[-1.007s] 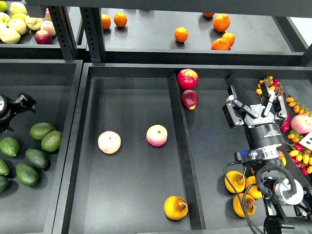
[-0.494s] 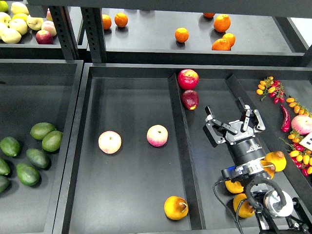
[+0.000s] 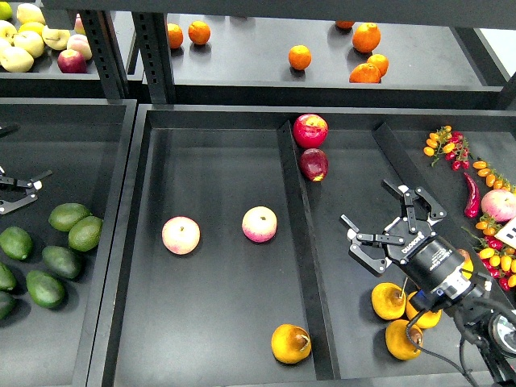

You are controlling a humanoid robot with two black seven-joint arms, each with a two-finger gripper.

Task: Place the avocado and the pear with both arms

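The reach is in hand — right gripper (image 3: 393, 230), fingers spread, is out over bare tray beyond the pears; turning down and moving to a pear is called for next.

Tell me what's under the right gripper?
Under the open right gripper's fingers is bare tray; nearer the robot sit three pears on the dark tray. The arm covers part of them, so more could be hidden.

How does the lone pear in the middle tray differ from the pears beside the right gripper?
The lone pear lies by itself in the middle tray, fully visible, stem showing. The right-compartment pears are clustered together, partly hidden behind the open right gripper. All are golden yellow-orange with brownish blotches.
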